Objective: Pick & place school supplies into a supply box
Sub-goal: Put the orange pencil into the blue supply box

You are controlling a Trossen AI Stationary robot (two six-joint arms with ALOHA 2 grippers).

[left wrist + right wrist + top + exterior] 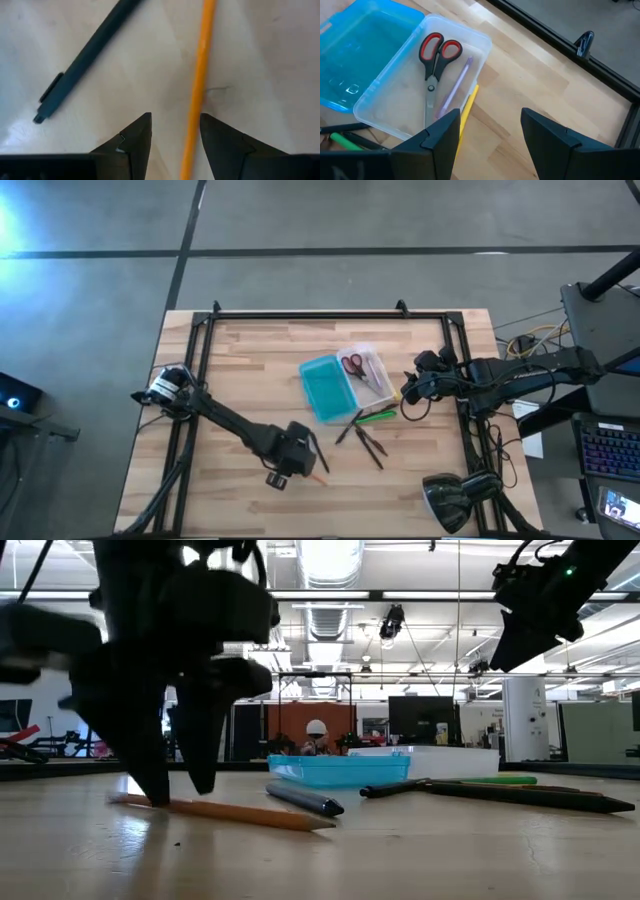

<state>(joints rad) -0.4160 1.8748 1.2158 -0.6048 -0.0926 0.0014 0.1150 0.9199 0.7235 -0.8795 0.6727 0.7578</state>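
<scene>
The supply box lies open mid-table, its teal lid point(326, 389) joined to the clear tray point(372, 383). Red-handled scissors point(437, 55) and a pink pencil point(455, 90) lie in the tray. A yellow pencil point(468, 107) lies along the tray's wall. A green pen point(376, 417) and dark pens point(362, 438) lie on the table near the box. My left gripper point(175, 132) is open and low over the table, with a finger on each side of an orange pencil point(199, 85). My right gripper point(490, 130) is open and hovers right of the tray. My left gripper points down with the orange pencil's shaft point(195, 120) between its open fingers and lying along the gap, close to one finger point(220, 142). I cannot tell whether that finger touches it. The pencil lies flat on the table.
A dark grey pen point(85, 55) lies on the wood beside the orange pencil. A black metal frame point(320, 313) runs along the table's far and side edges. A dark lamp head point(450, 500) sits at the near right corner. Bare wood lies left of the box.
</scene>
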